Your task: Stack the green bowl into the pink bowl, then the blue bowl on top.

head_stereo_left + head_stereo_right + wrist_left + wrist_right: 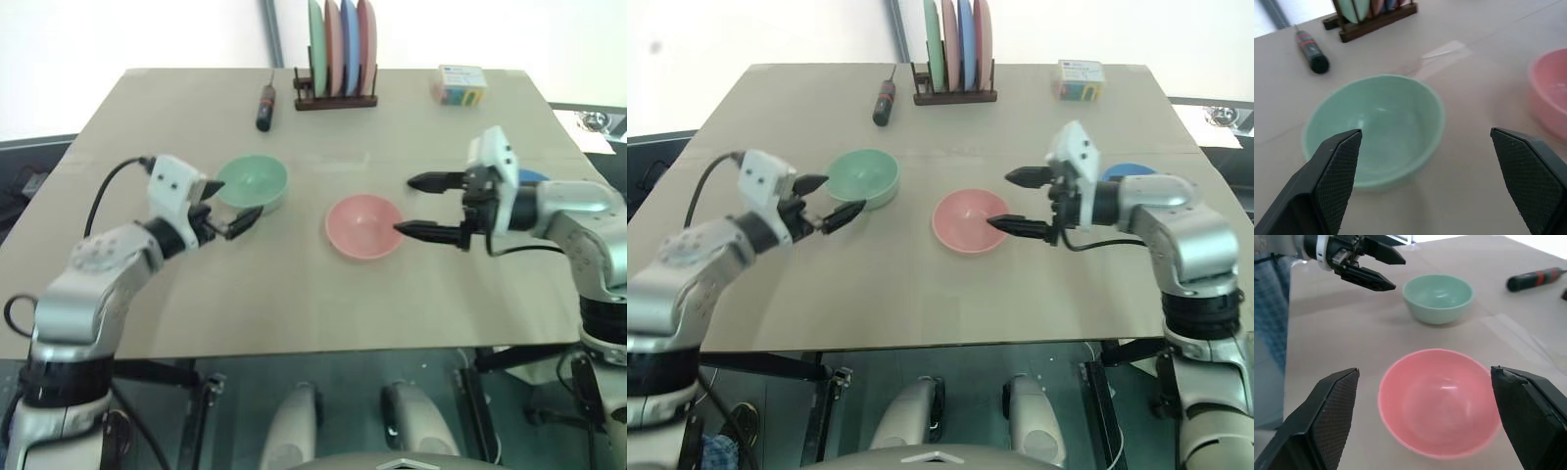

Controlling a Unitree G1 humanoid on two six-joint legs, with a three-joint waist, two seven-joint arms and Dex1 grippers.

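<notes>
Tan, matte tabletop (pixel 294 304) fills mid-frame; nothing is stacked yet, so step one is in hand. Left gripper (pixel 227 210), left of centre, holds its jaws apart and empty, just beside the green bowl (pixel 253 183). That bowl sits upright, smooth and glossy, with a thin rim. Next move, by judgement: straddle that rim, close, lift, and carry it rightward. Pink bowl (pixel 363 225), at centre, is the same rounded shape and empty. Right gripper (pixel 435 207) hangs spread wide beside it, holding nothing. Blue bowl (pixel 1129 171) peeks from behind the right arm at right.
</notes>
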